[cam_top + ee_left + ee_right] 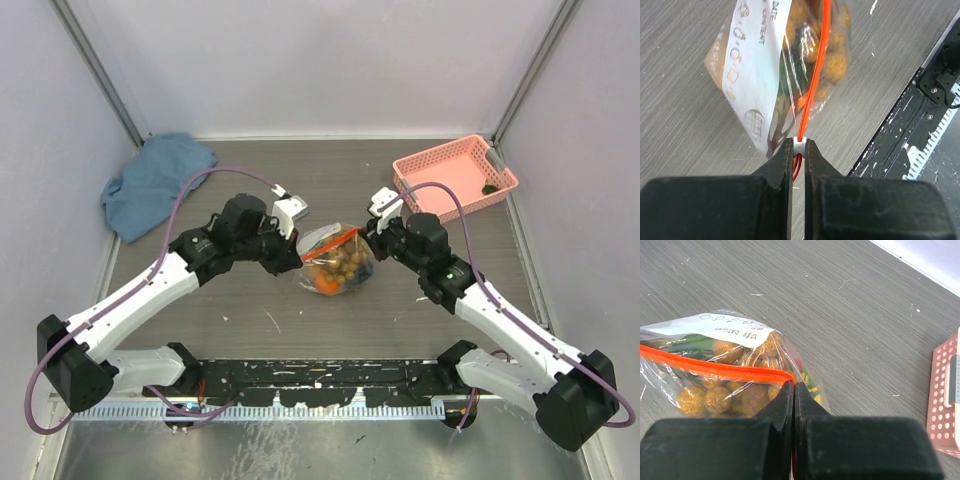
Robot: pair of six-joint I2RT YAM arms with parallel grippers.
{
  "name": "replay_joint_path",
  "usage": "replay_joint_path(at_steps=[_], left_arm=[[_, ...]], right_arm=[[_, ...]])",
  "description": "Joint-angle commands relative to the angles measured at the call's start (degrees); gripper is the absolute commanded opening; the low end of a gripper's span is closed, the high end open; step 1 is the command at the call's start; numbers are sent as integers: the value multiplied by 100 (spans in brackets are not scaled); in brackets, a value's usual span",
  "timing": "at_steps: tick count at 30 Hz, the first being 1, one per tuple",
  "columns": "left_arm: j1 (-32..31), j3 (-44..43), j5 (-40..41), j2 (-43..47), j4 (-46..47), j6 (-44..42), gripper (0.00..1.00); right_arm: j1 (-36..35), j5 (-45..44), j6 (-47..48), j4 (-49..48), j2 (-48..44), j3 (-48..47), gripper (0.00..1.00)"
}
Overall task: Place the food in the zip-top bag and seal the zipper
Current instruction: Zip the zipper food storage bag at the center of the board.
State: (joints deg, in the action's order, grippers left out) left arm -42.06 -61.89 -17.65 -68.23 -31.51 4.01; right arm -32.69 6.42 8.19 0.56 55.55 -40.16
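While a blue cloth (152, 185) lies crumpled at the far left of the tabletop (400, 300), the left tool (799, 146) is pinched tight on the near end of the zipper (815, 75). Between the two arms, at mid-tabletop, is the zip-top bag (335, 262) with the food (735, 395) inside, round tan balls pressed against the clear plastic. The right tool (794, 387) is clamped on the zipper's other end. A pink basket (455, 175) stands far right.

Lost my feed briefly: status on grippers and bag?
Left gripper shut on zipper, one end. Right gripper shut on the other end. Food inside zip-top bag. Nothing in the way.
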Motion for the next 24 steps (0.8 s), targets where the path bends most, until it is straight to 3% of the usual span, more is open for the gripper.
replay_joint_path(at_steps=[1,13,24], left_arm=[[-28,-86,283,231,-539,131,0],[-20,-170,1664,526,-1205,244,0],[5,-440,2392,165,-846,583,3]], right_arm=[[178,-717,32,-479,-310,-60,1],[260,-1034,-197,-685,-316,65,1],[280,-202,-413,-1476,46,38,1]])
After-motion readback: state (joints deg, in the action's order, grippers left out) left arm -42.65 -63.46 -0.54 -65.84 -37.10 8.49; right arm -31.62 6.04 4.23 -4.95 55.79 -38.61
